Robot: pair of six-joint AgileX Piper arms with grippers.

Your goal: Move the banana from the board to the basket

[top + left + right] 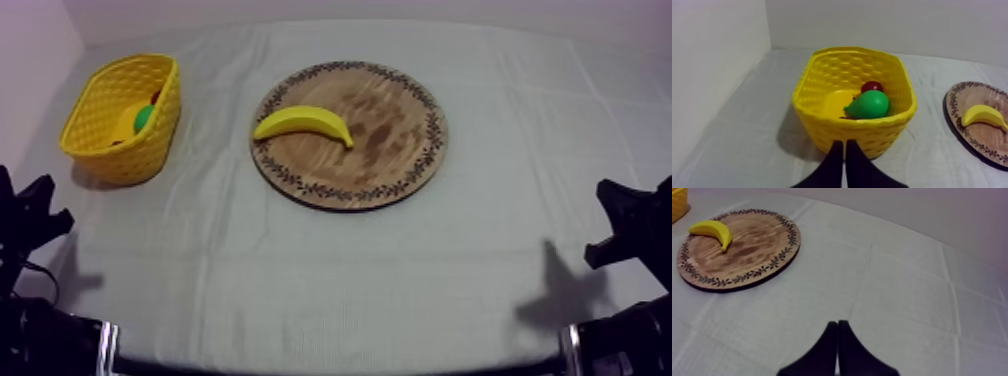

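Left gripper: the two black fingers lay together as a narrow wedge, nothing between them. The tip sat well above the cloth, pointed at the near wall of the basket and just short of it, not touching.

Right gripper: fingers likewise pressed together, nothing held. It pointed across bare cloth, with the board well apart from it on the far side toward the basket. In the top view both arms sat each at its own side of the table.

Banana: it lay flat on the board, on the half nearer the basket. In the top view its long axis ran roughly side to side across the table. One end sat at the board's patterned rim on the basket side; the other, narrower end pointed toward the board's centre and slightly toward the near edge of the table. The curve arched toward the far edge of the table. Neither gripper touched it.

Basket: it stood upright on the robot's left, apart from the board. Inside were a green pear and, just behind it, a small red fruit, partly hidden by the pear.
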